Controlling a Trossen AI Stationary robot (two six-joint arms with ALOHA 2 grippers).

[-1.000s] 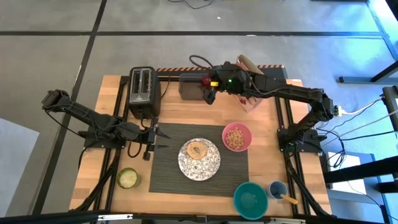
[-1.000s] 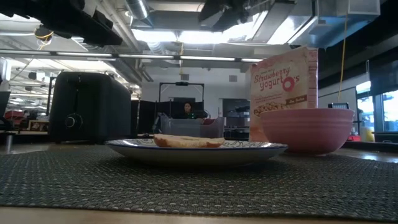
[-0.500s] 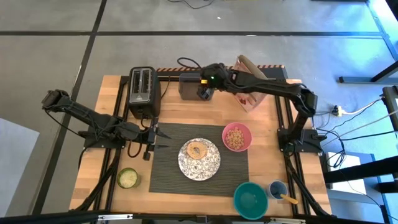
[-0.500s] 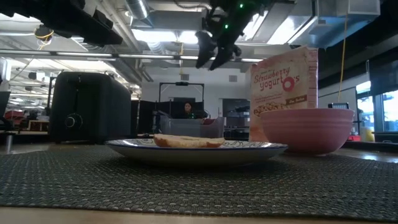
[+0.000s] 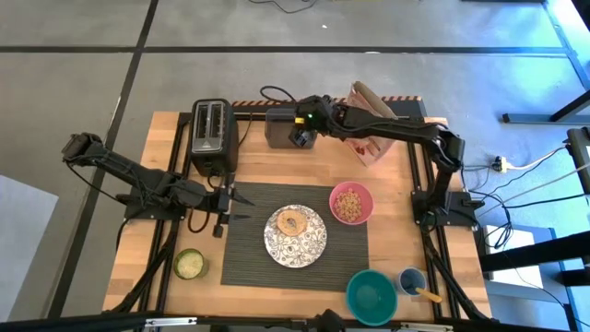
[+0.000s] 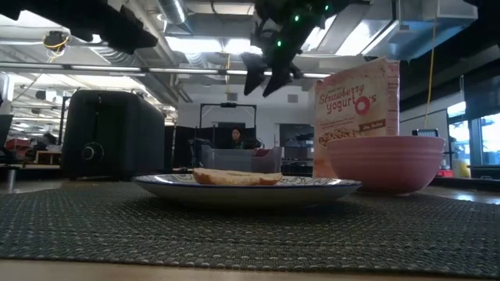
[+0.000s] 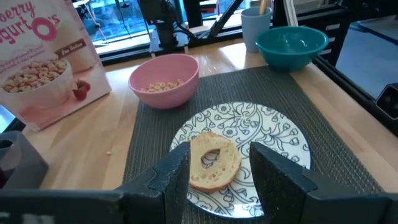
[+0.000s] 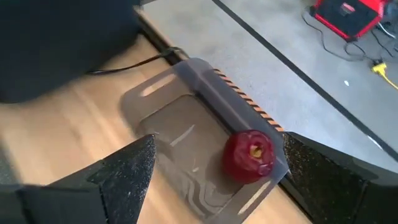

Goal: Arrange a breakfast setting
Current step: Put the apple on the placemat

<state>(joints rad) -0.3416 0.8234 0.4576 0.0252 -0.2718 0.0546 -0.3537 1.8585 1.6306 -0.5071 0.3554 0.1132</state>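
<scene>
The small red apple point(image 8: 250, 155) sits in a corner of a clear plastic bin point(image 8: 186, 149) at the table's point(image 5: 267, 161) far edge beside the toaster point(image 5: 213, 136), and the right tool point(image 5: 300, 136) hangs above it with fingers spread wide and nothing between them. To pick it cleanly, I judge the tool should centre over the apple, drop straight down clear of the bin wall, and close gently. The left tool point(image 7: 219, 169), fingers apart and empty, waits at the mat's point(image 5: 249, 254) edge facing the bagel point(image 7: 214, 160) on the patterned plate point(image 7: 273, 134).
</scene>
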